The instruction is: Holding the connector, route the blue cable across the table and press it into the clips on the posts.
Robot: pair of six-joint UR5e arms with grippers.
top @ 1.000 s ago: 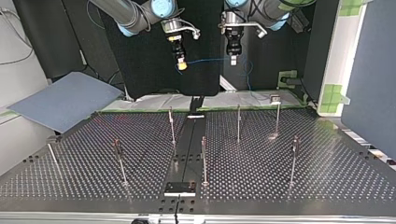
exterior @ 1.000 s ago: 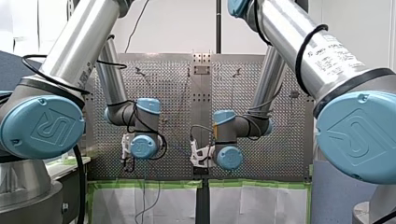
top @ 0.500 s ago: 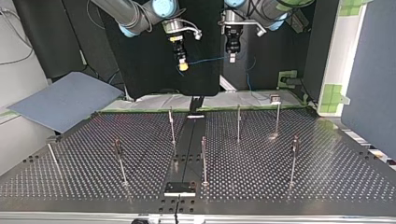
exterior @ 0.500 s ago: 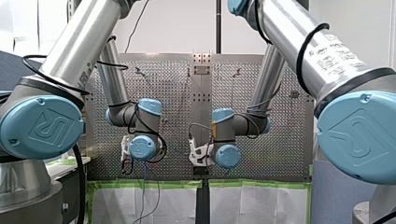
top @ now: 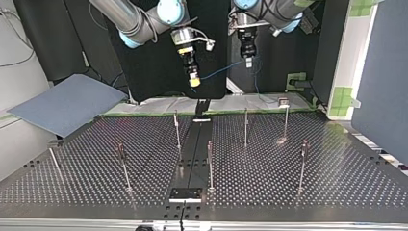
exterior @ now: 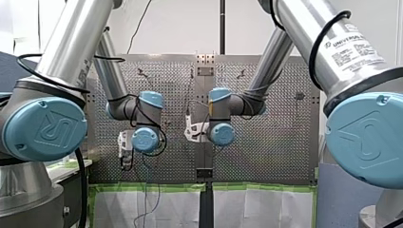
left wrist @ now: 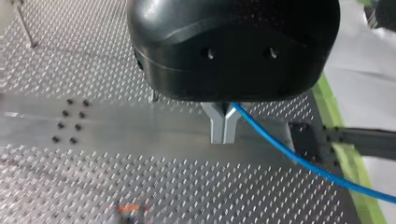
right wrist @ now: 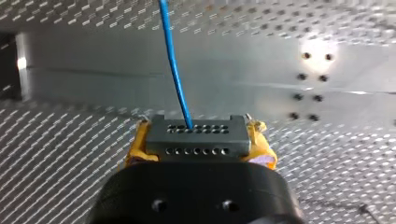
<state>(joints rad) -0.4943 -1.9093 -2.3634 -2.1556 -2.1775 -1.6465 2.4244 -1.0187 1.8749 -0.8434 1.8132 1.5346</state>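
My right gripper [top: 194, 78] is clenched on the connector [right wrist: 196, 137], which sits between its yellow pads [right wrist: 134, 151]. The blue cable [top: 222, 71] leaves the connector and runs to my left gripper [top: 248, 58], whose metal fingers [left wrist: 216, 127] look closed on it. Past that gripper the cable hangs down loose. In the top view both grippers hang high above the far edge of the table [top: 327, 192], well apart from the posts [top: 246, 126]. No part of the cable is pressed into the clips yet.

To do this step well, I think both arms should come down together, so that the stretch between them is lightly tight and does not sag. The right grip should be firm on the connector, while the left lets the cable slide a little. The clips are too small to see here, so the approach to the first post should be slow and from above.
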